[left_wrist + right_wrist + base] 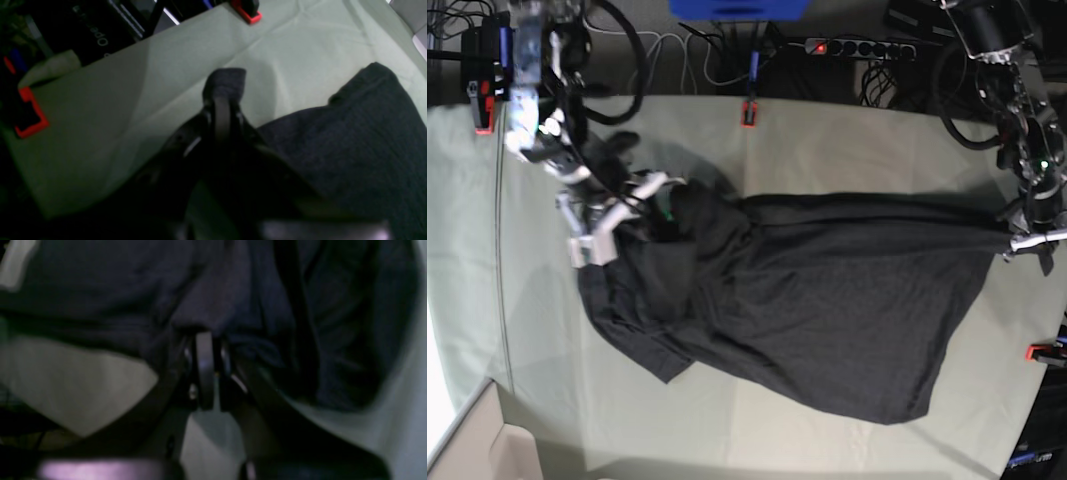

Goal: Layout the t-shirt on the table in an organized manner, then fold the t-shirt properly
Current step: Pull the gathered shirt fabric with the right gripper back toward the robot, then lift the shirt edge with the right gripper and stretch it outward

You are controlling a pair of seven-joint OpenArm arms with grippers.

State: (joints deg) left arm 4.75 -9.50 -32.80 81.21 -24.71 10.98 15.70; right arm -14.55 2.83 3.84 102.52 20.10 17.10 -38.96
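The t-shirt (807, 310) is stretched across the green counter (847, 140). Left gripper (224, 83) is clamped on a corner of it, right gripper (206, 340) pinches the bunched-up fabric at the other end.

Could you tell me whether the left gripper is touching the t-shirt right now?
Touching. The left wrist view shows the left gripper shut on a tab of the t-shirt, which sticks out past its tips above the table.
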